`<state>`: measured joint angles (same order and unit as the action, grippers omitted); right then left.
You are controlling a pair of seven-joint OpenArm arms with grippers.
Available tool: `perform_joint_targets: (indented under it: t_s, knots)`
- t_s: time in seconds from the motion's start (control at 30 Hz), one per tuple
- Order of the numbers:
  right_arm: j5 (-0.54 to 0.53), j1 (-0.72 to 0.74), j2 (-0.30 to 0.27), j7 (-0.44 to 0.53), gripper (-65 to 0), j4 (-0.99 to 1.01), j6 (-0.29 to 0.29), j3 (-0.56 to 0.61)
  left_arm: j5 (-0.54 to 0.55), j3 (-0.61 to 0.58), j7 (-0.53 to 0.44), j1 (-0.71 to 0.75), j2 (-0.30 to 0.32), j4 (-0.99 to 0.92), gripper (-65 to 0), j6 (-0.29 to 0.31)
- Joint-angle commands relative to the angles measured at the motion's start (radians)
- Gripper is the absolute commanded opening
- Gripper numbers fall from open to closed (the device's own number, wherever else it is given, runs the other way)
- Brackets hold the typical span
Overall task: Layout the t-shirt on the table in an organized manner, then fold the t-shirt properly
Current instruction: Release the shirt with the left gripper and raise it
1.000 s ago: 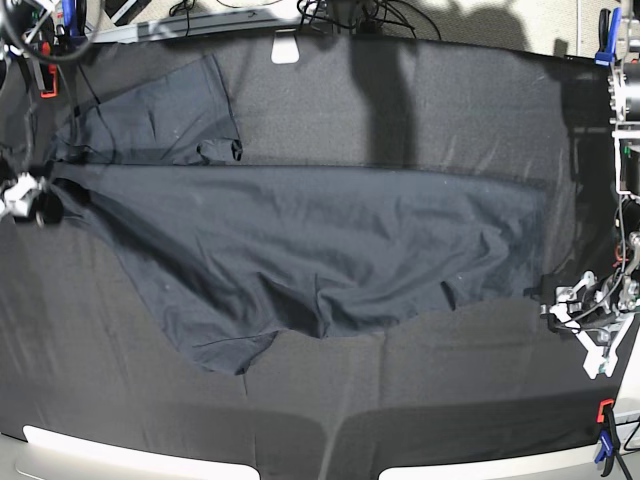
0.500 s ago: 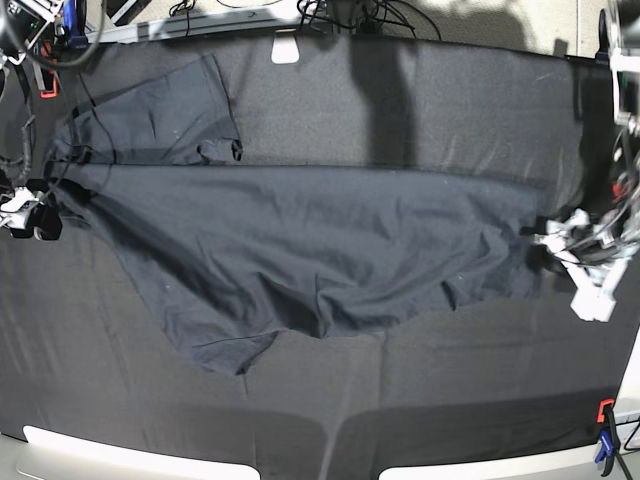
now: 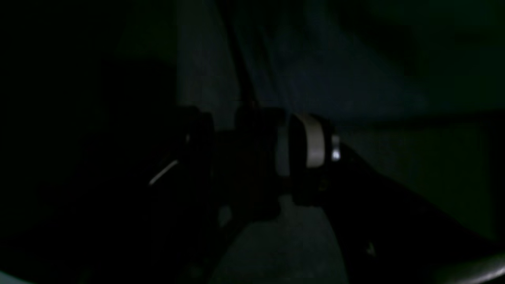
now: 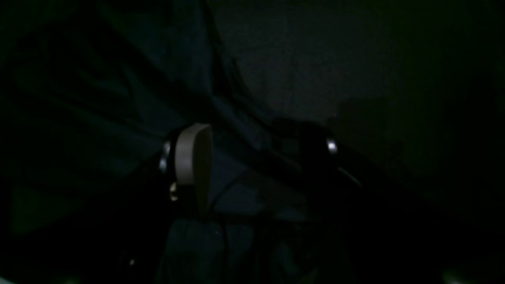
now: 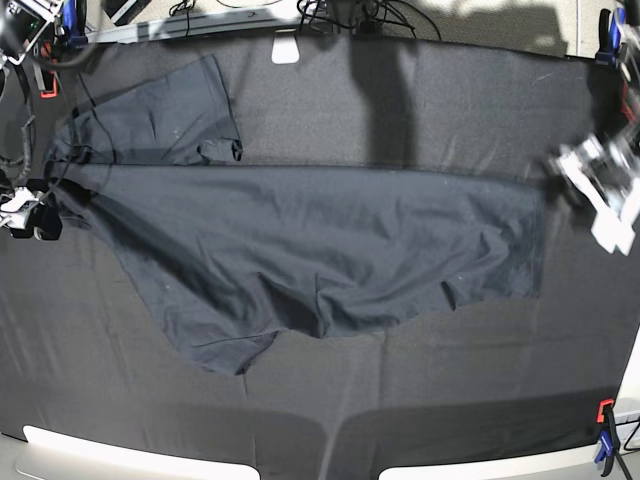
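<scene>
Left fingers (image 5: 600, 190) released, now lifted from hem toward 3 o'clock. Right fingers (image 5: 28, 208) spread at 9 o'clock collar. Dark charcoal cotton t-shirt (image 5: 300, 250) lies mid black-draped desk (image 5: 450, 90); lower edge rumpled, smoothing unfinished.

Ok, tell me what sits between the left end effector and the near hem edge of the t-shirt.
Nothing visible. In the base view only bare black table cloth lies between the left end effector and the t-shirt hem at that side. The end effector is off the shirt, beside its edge, with open jaws.
</scene>
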<state>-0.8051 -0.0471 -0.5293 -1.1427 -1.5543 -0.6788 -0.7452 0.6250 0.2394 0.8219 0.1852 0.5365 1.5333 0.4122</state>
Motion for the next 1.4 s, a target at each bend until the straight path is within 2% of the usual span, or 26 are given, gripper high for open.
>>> perform_joint_targets:
  t_s: [0.0, 0.03, 0.3, 0.4, 0.57, 0.8, 0.9, 0.93, 0.97, 1.0, 1.07, 1.23, 1.37]
  knots:
    - [-0.018, 0.013, -0.027, 0.020, -30.9, -0.016, -0.013, -0.006, 0.004, 0.009, -0.018, -0.017, 0.010, 0.017, -37.0, -0.014]
    - [-0.018, 0.013, -0.027, 0.021, -30.9, -0.016, -0.013, -0.006, 0.005, 0.009, -0.022, -0.017, 0.006, 0.017, -37.0, -0.030]
    - [-0.018, 0.013, -0.027, 0.020, -30.9, -0.016, -0.013, -0.006, 0.008, 0.008, -0.045, -0.022, -0.049, 0.010, -37.0, -0.041]
    - [-0.018, 0.013, -0.027, 0.020, -30.9, -0.016, -0.013, -0.006, -0.015, 0.008, -0.084, -0.023, -0.060, 0.010, -37.0, -0.089]
    - [-0.018, 0.013, -0.027, 0.020, -30.9, -0.016, -0.013, -0.006, -0.043, 0.008, -0.094, -0.025, -0.060, 0.003, -37.0, -0.158]
    - [-0.018, 0.013, -0.027, 0.020, -30.9, -0.016, -0.013, -0.006, -0.017, 0.008, -0.082, -0.051, -0.092, -0.090, -37.0, -0.154]
    - [-0.018, 0.013, -0.027, 0.020, -30.9, -0.016, -0.013, -0.006, 0.034, 0.008, -0.060, -0.053, -0.111, -0.095, -37.1, -0.100]
    - [-0.018, 0.013, -0.027, 0.020, -30.9, -0.016, -0.013, -0.006, 0.050, 0.008, -0.051, -0.053, -0.117, -0.094, -37.8, -0.080]
    - [-0.018, 0.013, -0.027, 0.020, -30.9, -0.016, -0.013, -0.006, 0.061, 0.008, -0.048, -0.053, -0.124, -0.094, -41.6, -0.070]
    - [-0.018, 0.013, -0.027, 0.020, -30.9, -0.016, -0.013, -0.006, 0.066, 0.008, -0.048, -0.053, -0.129, -0.094, -47.9, -0.064]
    - [-0.018, 0.013, -0.027, 0.020, -30.9, -0.016, -0.013, -0.006, 0.081, 0.009, -0.046, -0.054, -0.135, -0.093, -65.0, -0.064]
    - [-0.018, 0.013, -0.027, 0.021, -31.0, -0.016, -0.013, -0.006, 0.148, 0.009, -0.035, -0.089, -0.147, -0.015, -65.0, -0.064]
    - [-0.018, 0.013, -0.027, 0.021, -31.0, -0.016, -0.013, -0.006, 0.151, 0.008, -0.038, -0.135, -0.226, 0.138, -65.0, -0.064]
